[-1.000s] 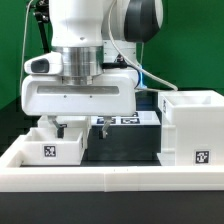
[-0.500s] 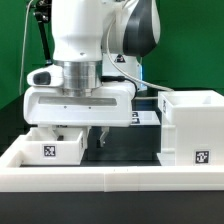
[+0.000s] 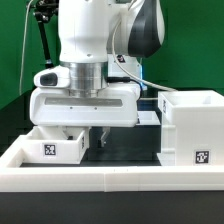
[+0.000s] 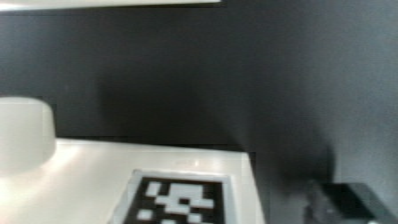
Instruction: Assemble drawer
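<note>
The gripper hangs low over the black counter, astride the right wall of the small tray at the exterior view's left. Its jaws are a little over half open; I cannot tell whether they are moving. The large hollow shell stands apart at the exterior view's right, behind the low border wall.
</note>
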You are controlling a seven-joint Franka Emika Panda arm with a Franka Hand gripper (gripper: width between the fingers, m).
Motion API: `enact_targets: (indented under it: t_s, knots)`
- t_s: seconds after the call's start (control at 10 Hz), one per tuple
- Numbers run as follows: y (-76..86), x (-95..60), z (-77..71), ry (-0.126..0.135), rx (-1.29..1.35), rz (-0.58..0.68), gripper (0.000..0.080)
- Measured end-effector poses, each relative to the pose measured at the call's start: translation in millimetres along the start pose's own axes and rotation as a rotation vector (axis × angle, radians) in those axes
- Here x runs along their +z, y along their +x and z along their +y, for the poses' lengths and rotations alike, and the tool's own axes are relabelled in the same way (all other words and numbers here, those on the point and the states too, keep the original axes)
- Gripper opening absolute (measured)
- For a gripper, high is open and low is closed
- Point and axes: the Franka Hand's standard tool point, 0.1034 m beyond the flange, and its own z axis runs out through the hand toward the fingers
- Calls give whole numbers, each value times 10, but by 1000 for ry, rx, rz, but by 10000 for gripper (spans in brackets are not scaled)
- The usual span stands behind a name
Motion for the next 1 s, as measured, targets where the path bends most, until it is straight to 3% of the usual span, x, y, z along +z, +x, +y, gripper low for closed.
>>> enact_targets:
  t_s: [0.1, 0.2, 0.3, 0.4, 1.0]
  knots:
    - [0, 0, 0, 0, 0, 0, 333]
    - [0, 0, 0, 0, 0, 0, 333]
    - [0, 0, 0, 0, 0, 0, 132]
    - [4, -2, -2, 0, -1, 1, 48]
    - [5, -2, -1, 0, -1, 1, 41]
